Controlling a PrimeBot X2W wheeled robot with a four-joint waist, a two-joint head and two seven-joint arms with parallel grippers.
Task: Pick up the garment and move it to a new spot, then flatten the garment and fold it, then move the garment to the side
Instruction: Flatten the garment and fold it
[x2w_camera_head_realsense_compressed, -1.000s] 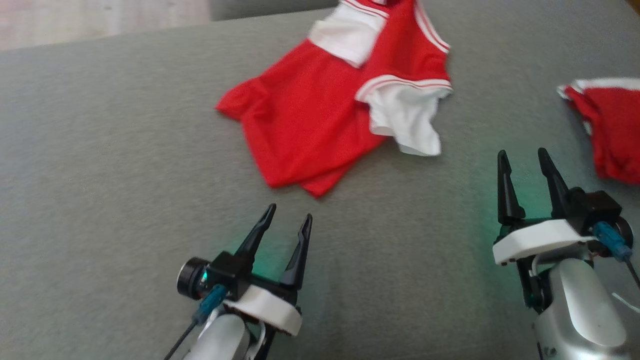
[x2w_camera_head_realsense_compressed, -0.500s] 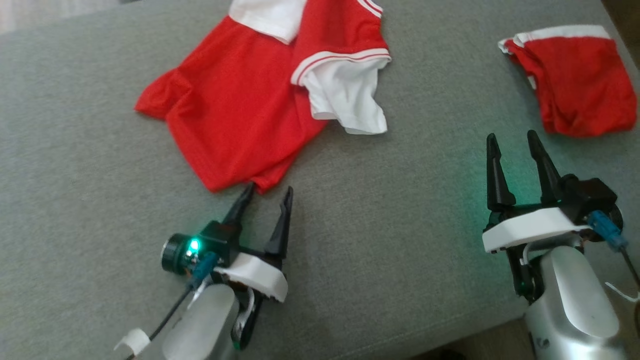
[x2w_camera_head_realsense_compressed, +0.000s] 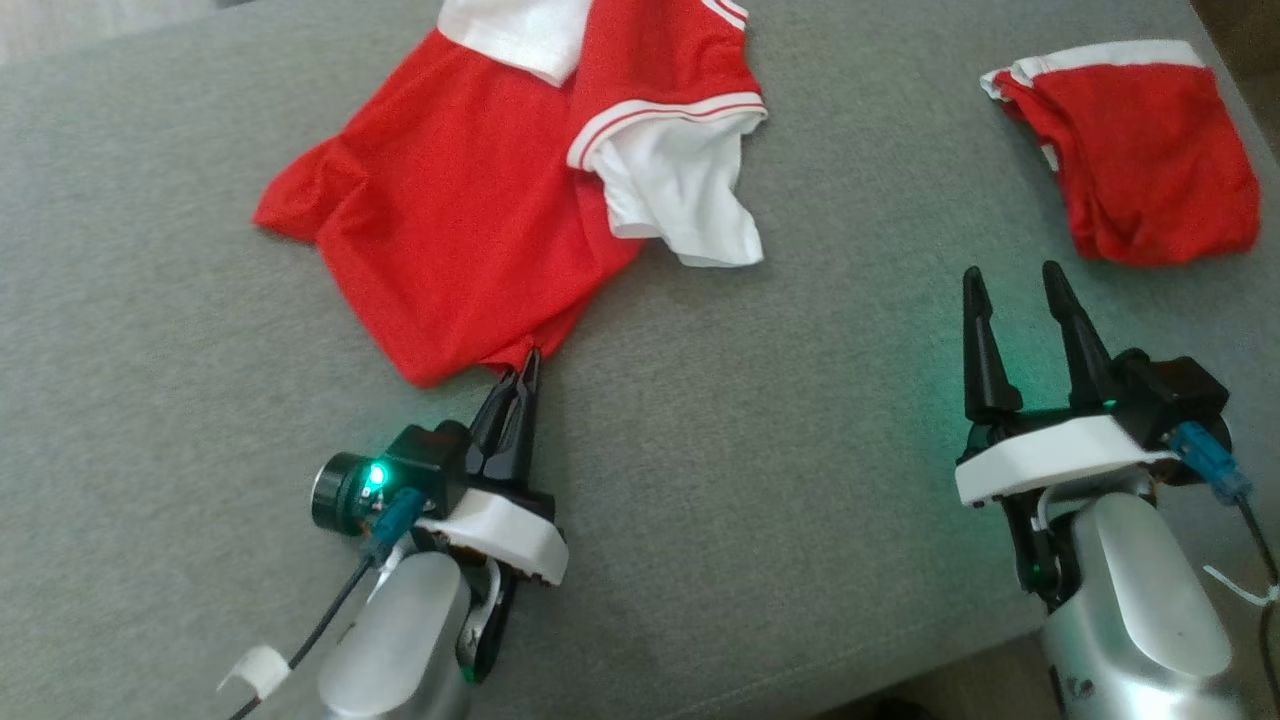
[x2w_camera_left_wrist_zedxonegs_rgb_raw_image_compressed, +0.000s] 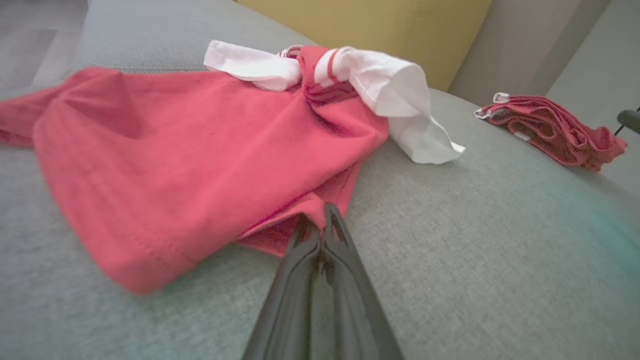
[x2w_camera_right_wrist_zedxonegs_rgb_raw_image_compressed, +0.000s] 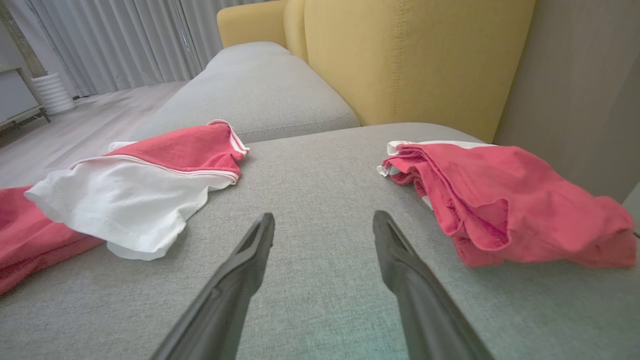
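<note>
Lying rumpled on the grey seat cushion (x2w_camera_head_realsense_compressed: 800, 430), over its far left part: the garment (x2w_camera_head_realsense_compressed: 450, 210), one piece, with a bright red knit body, white sleeves and white-and-red striped bands. The body is spread but creased, one side folded over itself. One white sleeve (x2w_camera_head_realsense_compressed: 685, 200) flops out toward the cushion's middle, its cuff loose and wavy. The lower hem corner is drawn to a point aimed at the cushion's near edge.

Left gripper (x2w_camera_head_realsense_compressed: 524, 372): above the cushion's near left part. Both dark fingers are pressed together, with a small fold of the red hem corner pinched between their tips. The left wrist view shows the cloth puckered there. The rest of the garment rests on the cushion.

Right gripper (x2w_camera_head_realsense_compressed: 1010, 280): over the cushion's near right part. Its jaws stand wide apart with only air between them, and the fingers point toward the cushion's far edge.

Second red piece (x2w_camera_head_realsense_compressed: 1140, 160): loosely folded, white-trimmed, on the cushion's far right corner, well apart from the garment.

Yellow backrest (x2w_camera_right_wrist_zedxonegs_rgb_raw_image_compressed: 410, 65): rises beyond the cushion's far side.

Pale curtains (x2w_camera_right_wrist_zedxonegs_rgb_raw_image_compressed: 125, 45) and light floor (x2w_camera_right_wrist_zedxonegs_rgb_raw_image_compressed: 100, 110): farther off past the cushion, seen in the right wrist view.
</note>
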